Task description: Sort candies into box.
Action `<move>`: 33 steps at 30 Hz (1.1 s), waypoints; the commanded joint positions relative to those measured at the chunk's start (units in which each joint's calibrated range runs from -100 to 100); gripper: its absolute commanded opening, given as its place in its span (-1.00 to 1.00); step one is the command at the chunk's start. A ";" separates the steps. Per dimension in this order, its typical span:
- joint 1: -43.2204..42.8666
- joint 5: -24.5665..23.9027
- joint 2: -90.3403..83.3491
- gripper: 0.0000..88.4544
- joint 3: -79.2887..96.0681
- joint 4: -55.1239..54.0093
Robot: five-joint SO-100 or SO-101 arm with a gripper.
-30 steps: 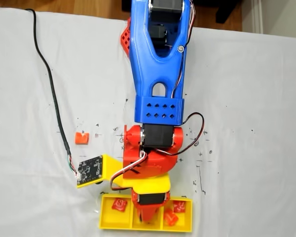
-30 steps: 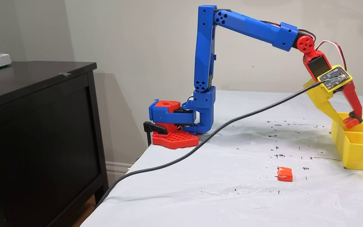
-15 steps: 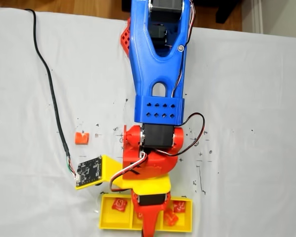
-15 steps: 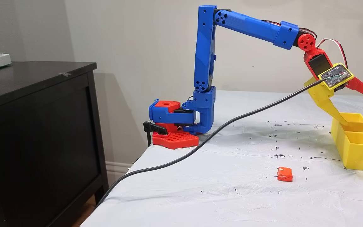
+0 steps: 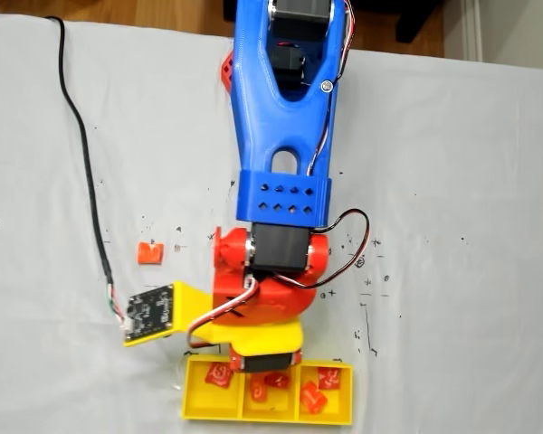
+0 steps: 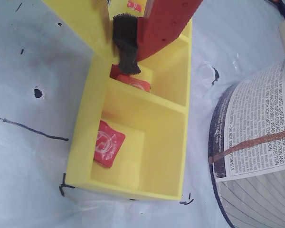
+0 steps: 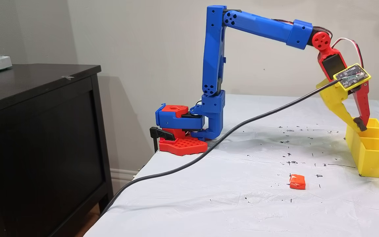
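Table: white cloth [image 5: 452,181] with black pen marks, wood floor beyond its far edge in a fixed view.
Fixed view, top: my gripper [image 5: 262,366] sits over the box [image 5: 195,407], at its middle compartment. Half a second ago my red finger stuck out past the box's near rim; now it's pulled back in.
Candies: two in the middle compartment [image 5: 268,384], one in the left, two in the right; one orange candy [image 5: 148,252] alone on the cloth, well apart to the left.
Wrist view: jaws closed, black pad tip [image 6: 125,45] against the yellow finger, nothing held. Candy [image 6: 107,144] lies in the nearest compartment. Printed round container [image 6: 256,156] just beside the box.
Fixed view, side: jaws were partly open 0.5 s ago, now together above the box rim [image 7: 375,161]. Cable [image 7: 209,151] crosses the cloth; open cloth around the loose candy.
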 commanded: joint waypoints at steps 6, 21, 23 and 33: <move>3.96 7.37 -10.26 -1.00 -12.33 15.33; 16.82 14.99 -15.78 -1.00 -0.13 21.97; 18.27 15.73 -16.03 -1.00 1.96 21.72; 22.53 17.14 -6.02 -1.00 -0.86 20.66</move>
